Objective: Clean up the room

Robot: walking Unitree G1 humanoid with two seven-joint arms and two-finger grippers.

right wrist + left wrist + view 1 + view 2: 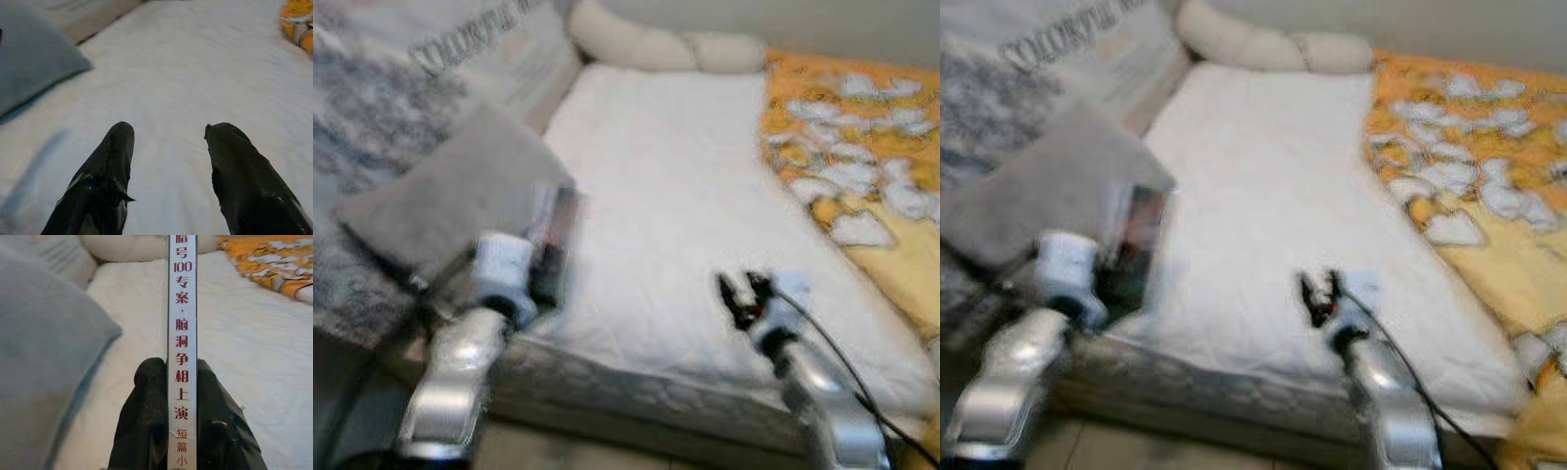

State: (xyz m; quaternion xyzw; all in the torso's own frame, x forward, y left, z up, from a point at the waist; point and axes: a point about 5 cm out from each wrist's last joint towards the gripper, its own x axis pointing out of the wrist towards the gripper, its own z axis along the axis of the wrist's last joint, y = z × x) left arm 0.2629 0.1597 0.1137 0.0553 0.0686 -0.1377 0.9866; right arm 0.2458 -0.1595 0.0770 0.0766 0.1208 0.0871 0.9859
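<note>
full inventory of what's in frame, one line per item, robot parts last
Book: 1, white spine with red Chinese print, held edge-on over the bed's left side.
Mattress: 1, white, centre of view.
Grey pillow: 1, grey, on the mattress's left edge, beside the book.
Bolster: 1, cream, long, across the head of the bed.
Patterned cushion: 1, grey and white with lettering, left of the bed.
Quilt: 1, orange-yellow with white shapes, on the right side of the bed.
Left gripper: 1, black fingers shut on the book.
Right gripper: 1, black fingers open, empty, over the mattress near its front edge.
</note>
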